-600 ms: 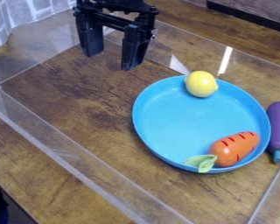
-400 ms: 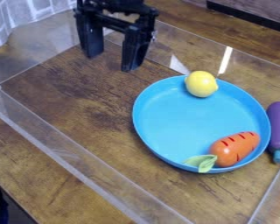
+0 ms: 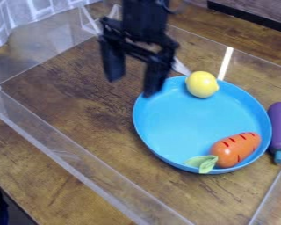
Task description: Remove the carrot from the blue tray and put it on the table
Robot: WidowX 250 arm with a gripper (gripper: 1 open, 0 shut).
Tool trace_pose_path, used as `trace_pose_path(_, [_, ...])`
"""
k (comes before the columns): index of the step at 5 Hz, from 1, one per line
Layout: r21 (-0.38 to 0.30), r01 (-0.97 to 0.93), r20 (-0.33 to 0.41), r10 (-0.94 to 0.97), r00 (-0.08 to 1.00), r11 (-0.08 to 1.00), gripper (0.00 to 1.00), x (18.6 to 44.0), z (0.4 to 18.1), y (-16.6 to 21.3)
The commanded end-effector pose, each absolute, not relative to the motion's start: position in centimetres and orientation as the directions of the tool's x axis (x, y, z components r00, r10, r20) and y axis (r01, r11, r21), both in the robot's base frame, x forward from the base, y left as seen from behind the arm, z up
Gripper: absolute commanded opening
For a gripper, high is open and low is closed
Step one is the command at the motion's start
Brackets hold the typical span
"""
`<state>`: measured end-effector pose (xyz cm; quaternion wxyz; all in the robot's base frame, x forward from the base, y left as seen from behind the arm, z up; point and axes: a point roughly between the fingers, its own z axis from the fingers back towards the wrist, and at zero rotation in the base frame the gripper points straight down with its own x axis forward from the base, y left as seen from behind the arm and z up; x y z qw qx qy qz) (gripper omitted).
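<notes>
Camera view: the gripper [image 3: 136, 73] hangs spread wide, empty, beside the lemon [image 3: 202, 84] — the carrot [image 3: 235, 149] lies at the blue tray's [image 3: 178, 114] near rim. A careless descent could clip that rim or shove the lemon.

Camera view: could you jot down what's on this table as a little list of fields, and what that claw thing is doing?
Surface: dark wood-grain table with clear walls
Blue tray: round, raised rim, right of centre
Carrot: lying in the tray near its front rim, green leaves pointing left
Lemon: at the tray's far rim
Eggplant: on the table, right of the tray
Gripper: open, pointing down, holding nothing, left of the lemon
Carrot moved: not yet
</notes>
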<state>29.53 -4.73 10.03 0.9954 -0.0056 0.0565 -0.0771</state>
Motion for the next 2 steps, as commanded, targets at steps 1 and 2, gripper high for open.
trace_pose_path(1, [-0.013, 0.223, -0.033, -0.224, 0.974, 0.975, 1.00, 30.7, 10.3, -7.9])
trace_pose_path(2, [-0.011, 0.302, -0.006, -0.302, 0.953, 0.953, 1.00, 31.3, 9.4, -11.1])
